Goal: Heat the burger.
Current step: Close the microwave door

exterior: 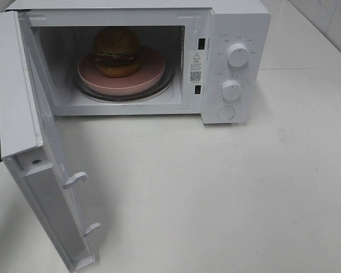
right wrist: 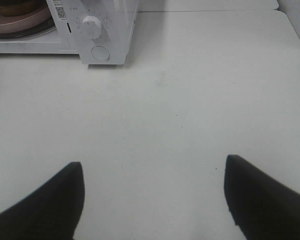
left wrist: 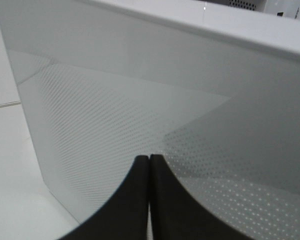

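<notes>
White tabletop (exterior: 216,187), white box-shaped microwave (exterior: 238,28) at the far side, its hinged white door (exterior: 23,85) standing wide open on the left. Tall round burger (exterior: 116,51) with glossy brown bun sits on a round pink plate (exterior: 150,77). Plate is on the clear glass turntable (exterior: 169,85), all inside the cavity. My left gripper (left wrist: 149,162): black fingers pressed together, nothing between them, tips right at the door's dotted outer panel (contact or not, can't tell). My right gripper (right wrist: 153,165): fingers spread wide, empty, hovering over the tabletop well in front of the microwave.
</notes>
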Tool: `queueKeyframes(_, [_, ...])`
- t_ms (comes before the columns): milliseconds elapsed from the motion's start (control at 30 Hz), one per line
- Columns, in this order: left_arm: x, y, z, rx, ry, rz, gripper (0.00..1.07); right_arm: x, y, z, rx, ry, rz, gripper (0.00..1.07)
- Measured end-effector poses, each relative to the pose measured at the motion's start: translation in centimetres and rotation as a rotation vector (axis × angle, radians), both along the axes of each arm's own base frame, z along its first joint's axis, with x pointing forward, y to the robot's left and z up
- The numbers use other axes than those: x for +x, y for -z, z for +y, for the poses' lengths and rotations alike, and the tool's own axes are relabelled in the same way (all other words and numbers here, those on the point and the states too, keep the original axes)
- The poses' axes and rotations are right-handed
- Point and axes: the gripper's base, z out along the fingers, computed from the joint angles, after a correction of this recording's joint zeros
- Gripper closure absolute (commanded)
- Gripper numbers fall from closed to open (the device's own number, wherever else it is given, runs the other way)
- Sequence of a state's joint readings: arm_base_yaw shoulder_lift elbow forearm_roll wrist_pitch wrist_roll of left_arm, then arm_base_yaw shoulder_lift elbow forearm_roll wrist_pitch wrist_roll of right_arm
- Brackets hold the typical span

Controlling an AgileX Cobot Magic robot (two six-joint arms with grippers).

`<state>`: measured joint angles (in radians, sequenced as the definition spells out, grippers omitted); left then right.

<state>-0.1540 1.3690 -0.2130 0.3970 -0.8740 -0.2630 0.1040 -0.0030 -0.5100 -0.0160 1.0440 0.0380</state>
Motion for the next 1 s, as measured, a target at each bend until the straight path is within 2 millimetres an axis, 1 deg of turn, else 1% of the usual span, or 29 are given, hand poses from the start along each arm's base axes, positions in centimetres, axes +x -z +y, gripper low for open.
queueKeyframes(67, [0.3,0.0,-0.1,-0.006,0.004,0.005,1.07,0.0,0.0,0.0,0.0,0.0,0.0,0.32])
queueKeyframes(100, [0.9,0.0,-0.3,-0.019,0.015,0.015,1.07,0.0,0.0,0.0,0.0,0.0,0.0,0.32])
queueKeyframes(133, [0.9,0.0,-0.3,-0.019,0.015,0.015,1.07,0.0,0.0,0.0,0.0,0.0,0.0,0.32])
queueKeyframes(167, [1.6,-0.1,-0.6,-0.03,0.033,0.019,1.07,0.0,0.0,0.0,0.0,0.0,0.0,0.32])
queueKeyframes(233, [1.9,-0.2,-0.8,-0.031,0.049,0.017,1.07,0.0,0.0,0.0,0.0,0.0,0.0,0.32])
queueKeyframes(267, [2.6,-0.4,-1.1,-0.038,0.075,0.016,1.07,0.0,0.0,0.0,0.0,0.0,0.0,0.32])
queueKeyframes(333, [2.8,-0.5,-1.3,-0.046,0.084,0.017,1.07,0.0,0.0,0.0,0.0,0.0,0.0,0.32])
queueKeyframes(400, [4.0,-0.7,-2.5,-0.054,0.122,0.027,1.07,0.0,0.0,0.0,0.0,0.0,0.0,0.32])
queueKeyframes(467, [4.2,-0.6,-2.9,-0.051,0.133,0.031,1.07,0.0,0.0,0.0,0.0,0.0,0.0,0.32])
queueKeyframes(500, [4.7,-0.4,-3.9,-0.042,0.166,0.041,1.07,0.0,0.0,0.0,0.0,0.0,0.0,0.32])
queueKeyframes(600, [4.8,-0.2,-4.4,-0.037,0.183,0.045,1.07,0.0,0.0,0.0,0.0,0.0,0.0,0.32])
queueKeyframes(633, [5.2,-0.1,-5.4,-0.036,0.205,0.046,1.07,0.0,0.0,0.0,0.0,0.0,0.0,0.32])
queueKeyframes(667, [5.4,-0.1,-5.9,-0.038,0.214,0.046,1.07,0.0,0.0,0.0,0.0,0.0,0.0,0.32])
queueKeyframes(700, [5.4,-0.1,-5.9,-0.038,0.214,0.046,1.07,0.0,0.0,0.0,0.0,0.0,0.0,0.32])
queueKeyframes(767, [6.0,-0.3,-7.7,-0.056,0.223,0.051,1.07,0.0,0.0,0.0,0.0,0.0,0.0,0.32])
queueKeyframes(867, [6.2,-0.4,-8.1,-0.059,0.219,0.05,1.07,0.0,0.0,0.0,0.0,0.0,0.0,0.32])
queueKeyframes(933, [6.9,-0.5,-9.3,-0.056,0.201,0.044,1.07,0.0,0.0,0.0,0.0,0.0,0.0,0.32])
queueKeyframes(967, [6.9,-0.5,-9.3,-0.056,0.201,0.044,1.07,0.0,0.0,0.0,0.0,0.0,0.0,0.32])
queueKeyframes(1000, [7.3,-0.5,-10.1,-0.043,0.194,0.04,1.07,0.0,0.0,0.0,0.0,0.0,0.0,0.32])
